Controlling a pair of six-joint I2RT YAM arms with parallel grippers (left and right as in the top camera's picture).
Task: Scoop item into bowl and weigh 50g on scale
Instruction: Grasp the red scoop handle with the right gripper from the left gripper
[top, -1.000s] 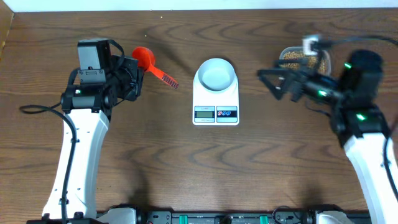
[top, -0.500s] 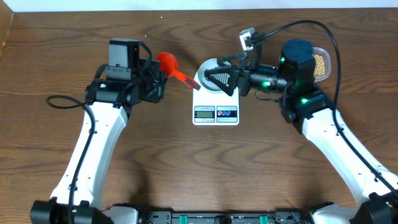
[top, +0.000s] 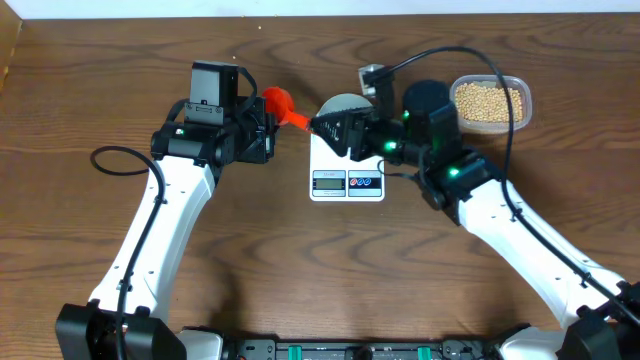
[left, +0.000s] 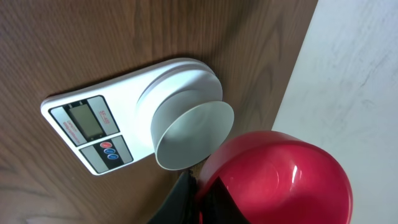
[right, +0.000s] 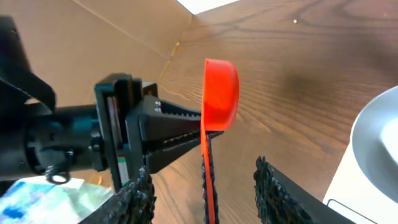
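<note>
The step in hand looks like a handover of the red scoop (top: 279, 102) from one arm to the other, above the upper centre of the overhead frame. The left gripper (top: 268, 128) is clamped tight on the scoop where cup meets handle, holding it off the table with the cup turned on edge. The right gripper (right: 205, 196) has its jaws partly apart, one finger (right: 138, 198) on each side of the ribbed handle and neither clearly touching it, so it holds nothing yet. To do this well, the right jaws should close squarely on the ribbed stretch of the handle, clear of the left fingers. The left grip should stay firm until the right one is sure, so the scoop does not twist or drop. The exchange hangs just over the bowl (top: 338, 103), so neither arm should dip and nudge it. The pale bowl stands empty on the white scale (top: 347, 190) at the centre of the frame. The beans (top: 487, 98) lie untouched in the clear tub (top: 522, 100) at the upper right. The left arm rises from the lower left and bends at the wrist toward the centre. The right arm climbs from the lower right, its forearm level across the top of the scale and hiding part of the bowl.
</note>
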